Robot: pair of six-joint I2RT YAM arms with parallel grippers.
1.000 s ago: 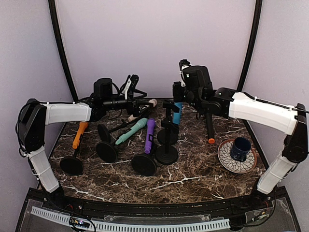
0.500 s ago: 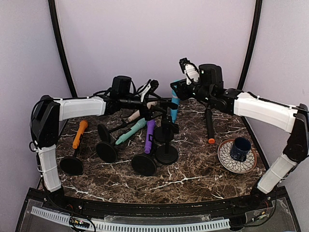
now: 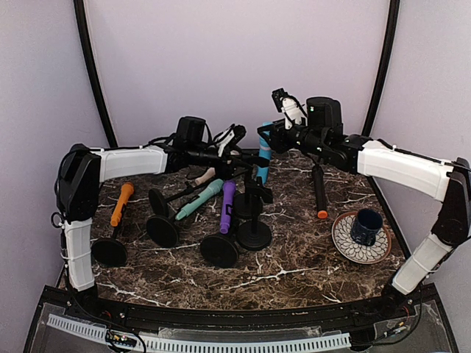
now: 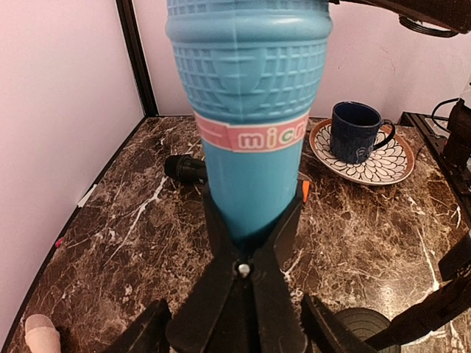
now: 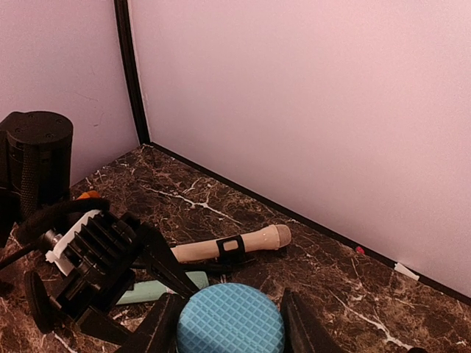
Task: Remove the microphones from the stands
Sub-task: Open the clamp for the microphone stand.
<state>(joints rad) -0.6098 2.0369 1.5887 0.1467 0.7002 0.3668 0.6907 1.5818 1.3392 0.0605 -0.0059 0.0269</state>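
**Blue microphone seated in its stand; both grippers at it**

The blue microphone (image 3: 263, 168) stands near the back centre of the marble table (image 3: 309, 268), slightly tilted; its lower end sits in the forked clip (image 4: 239, 294) of a black stand (image 3: 254, 237). The left wrist view shows the body wedged between the clip's two prongs; a pink band with the letters "micr" runs round it.

The right gripper (image 3: 266, 137) reaches in from the right and is clamped on the microphone's head; the right wrist view shows the latticed blue dome between its two fingers (image 5: 158, 327), both set against it.

The left gripper (image 4: 235, 305) comes in from the left, level with the clip; one finger lies on each side of the clip, close against it; whether they press on it or only flank it cannot be told.

Other items noted:
- A purple microphone (image 3: 227, 206), a green microphone (image 3: 200, 198) and an orange microphone (image 3: 120, 204) lie left of the stand, among further black round-footed stands.
- A beige microphone (image 5: 232, 245) lies behind them, near the back wall.
- A black microphone (image 3: 319, 190) with an orange tip lies to the right of the stand.
- A dark blue cup (image 3: 366, 224) sits on a patterned saucer (image 3: 346, 250) at the right side of the table, well apart from the stand.
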